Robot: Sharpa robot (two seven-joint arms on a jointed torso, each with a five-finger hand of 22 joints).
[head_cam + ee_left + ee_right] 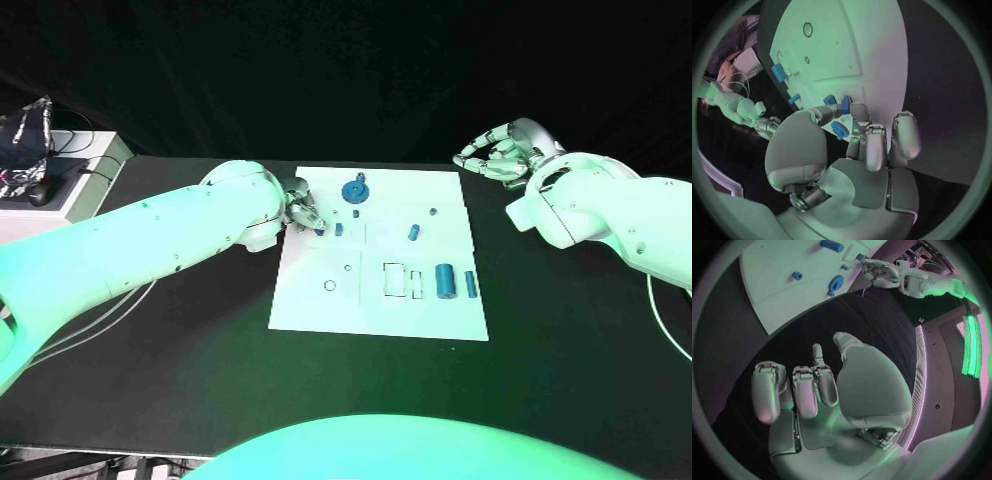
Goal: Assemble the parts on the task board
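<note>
The nearest parts sit low on the task board (378, 300): two blue cylinders (447, 279) lie side by side right of centre in the head view, next to outlined rectangular slots, with a small ring hole further left. Above them, mid-frame, a short blue peg (414, 233) lies alone, and at the board's left edge the left hand (299, 208) reaches in over the board, its fingers bent around a small blue part (840, 129) that the left wrist view shows at its fingertips (859, 111); whether the part is truly pinched or only touched I cannot tell. To do this step well, the fingers should probably close squarely on the piece before lifting, keep it upright, and steer clear of the neighbouring blue pieces (339, 229) just beside the hand. Further up, near the board's top edge, a blue gear-like disc (355, 191) lies slightly right of the left hand, close but apart. Farthest, in the upper right of the frame, the right hand (498, 152) hovers off the board over the black table (577, 340), fingers curled inward on nothing, well apart from every part.
</note>
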